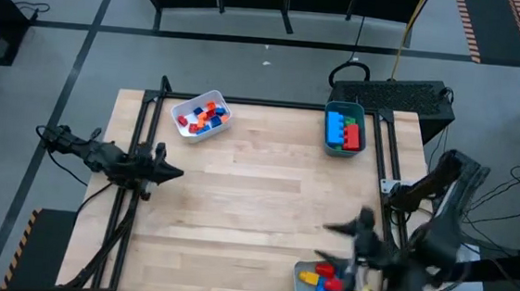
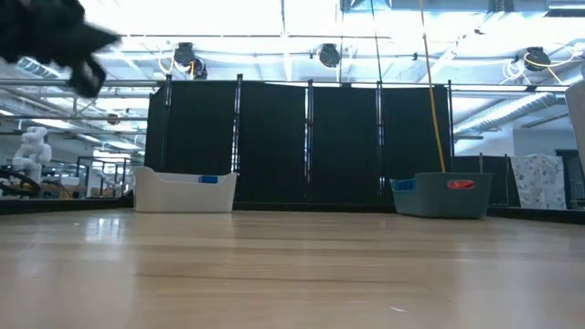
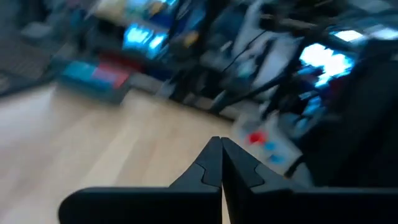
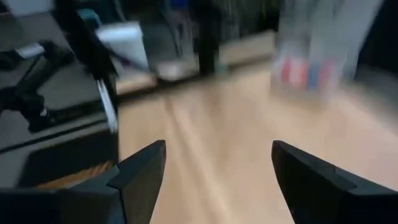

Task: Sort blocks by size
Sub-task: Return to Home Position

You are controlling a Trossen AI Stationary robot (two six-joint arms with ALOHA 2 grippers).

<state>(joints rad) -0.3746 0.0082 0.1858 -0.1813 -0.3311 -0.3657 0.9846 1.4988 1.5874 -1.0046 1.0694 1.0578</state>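
Observation:
The blocks lie in three trays. A white tray (image 1: 202,115) at the far left holds red, blue and orange blocks. A teal tray (image 1: 345,129) at the far right holds blue, green and red blocks. A third tray (image 1: 324,283) at the near edge holds yellow, red and blue blocks. My left gripper (image 1: 176,172) is shut and empty above the table's left side; its wrist view shows the fingertips (image 3: 221,155) closed together. My right gripper (image 1: 333,227) is open and empty just beyond the near tray, with bare table between its fingers (image 4: 217,168).
A black frame runs along the table's left, far and right edges (image 1: 263,102). The wide middle of the wooden table (image 1: 256,192) is bare. In the low view the white tray (image 2: 183,190) and teal tray (image 2: 441,195) stand at the far edge before dark panels.

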